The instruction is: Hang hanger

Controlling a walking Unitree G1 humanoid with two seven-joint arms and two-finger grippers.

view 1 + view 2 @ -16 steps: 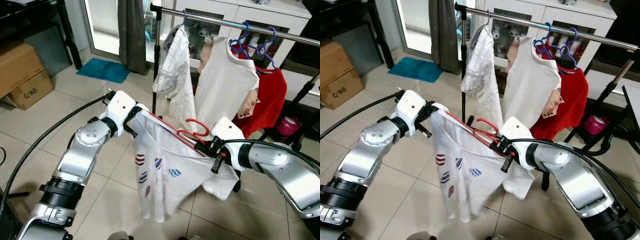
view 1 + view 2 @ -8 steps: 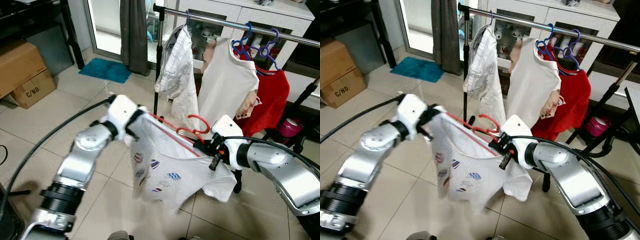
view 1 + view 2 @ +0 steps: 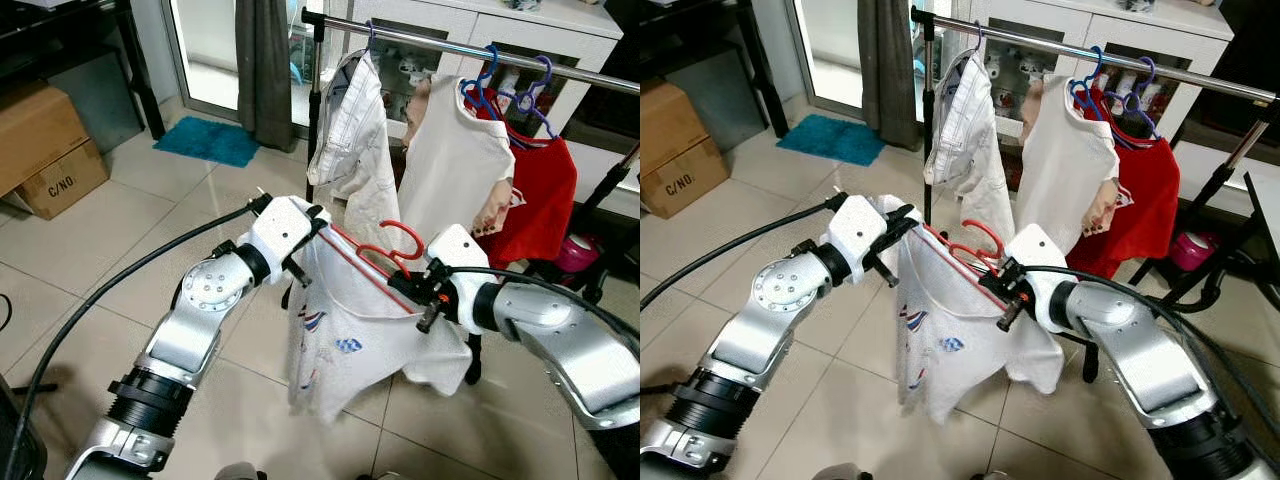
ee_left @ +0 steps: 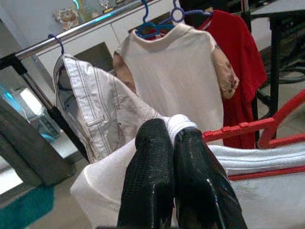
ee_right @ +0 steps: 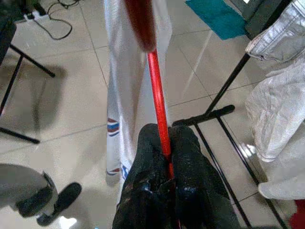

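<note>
A red hanger carries a white shirt with small red and blue marks, held in the air in front of the clothes rail. My left gripper is shut on the shirt's collar edge at the hanger's left end. My right gripper is shut on the hanger's red bar at its right end. The hook points up, below the rail and apart from it.
On the rail hang a striped white shirt, a cream shirt and a red shirt on blue hangers. The rack's black feet stand on the tiled floor. Cardboard boxes and a teal mat lie at the left.
My left arm has swung right, bringing the shirt's collar closer to my right gripper. The shirt now hangs narrower and more bunched. The right gripper has barely moved.
</note>
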